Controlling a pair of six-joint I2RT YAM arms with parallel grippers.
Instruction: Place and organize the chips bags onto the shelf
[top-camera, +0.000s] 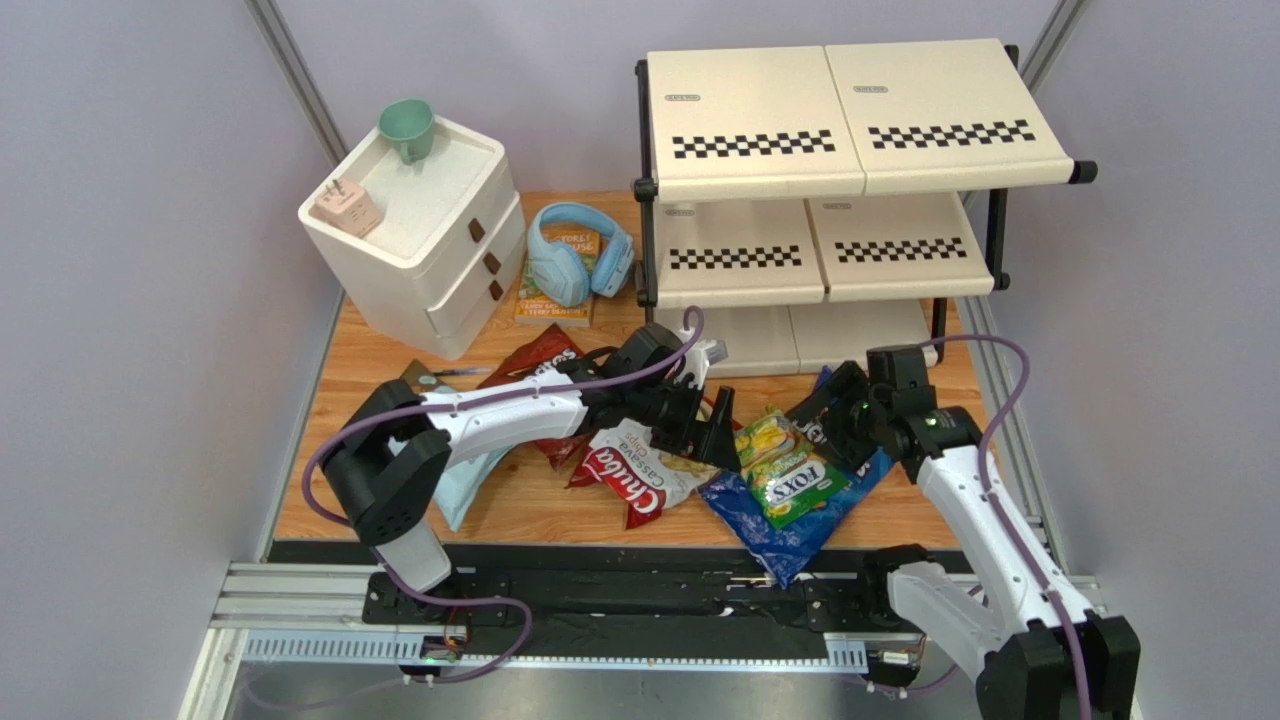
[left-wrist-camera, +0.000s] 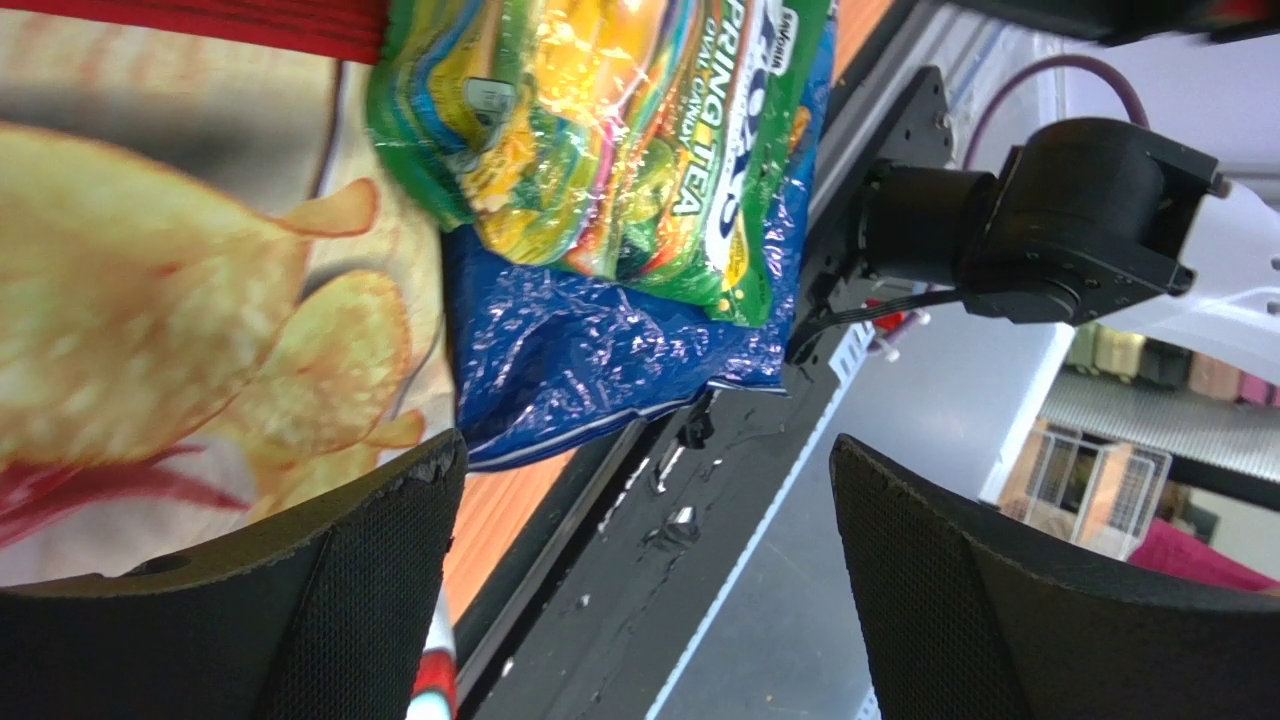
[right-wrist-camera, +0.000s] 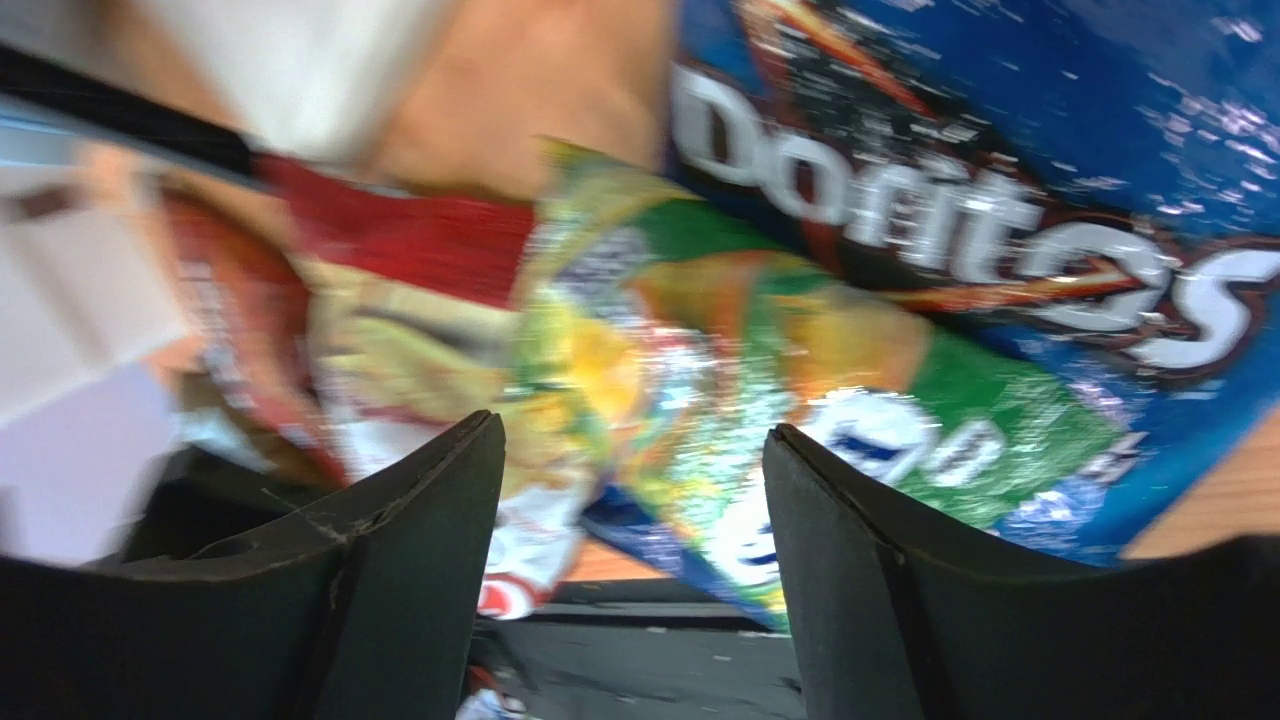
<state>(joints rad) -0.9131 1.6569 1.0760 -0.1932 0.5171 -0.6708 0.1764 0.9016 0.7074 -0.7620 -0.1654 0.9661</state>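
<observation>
None of the chips bags are on the shelf (top-camera: 751, 90) yet, they're all piled on the table (top-camera: 526, 518) in front of it. The small green-yellow bag (top-camera: 784, 462) lies on top of the blue Doritos bag (top-camera: 781, 537), with the white-and-red bag (top-camera: 643, 477) just left of those. The red Doritos bag (top-camera: 538, 357) is behind the left arm and the pale-blue bag (top-camera: 469, 483) is mostly under it. The left gripper (left-wrist-camera: 646, 465) hovers by the white-and-red bag, fingers spread, holding nothing. The right gripper (right-wrist-camera: 631, 438) is spread and empty too, over the green-yellow bag, though that view is blurry. Looks like the picking step to me. The next move probably needs one gripper to drop onto a single bag's edge and pinch the foil.
</observation>
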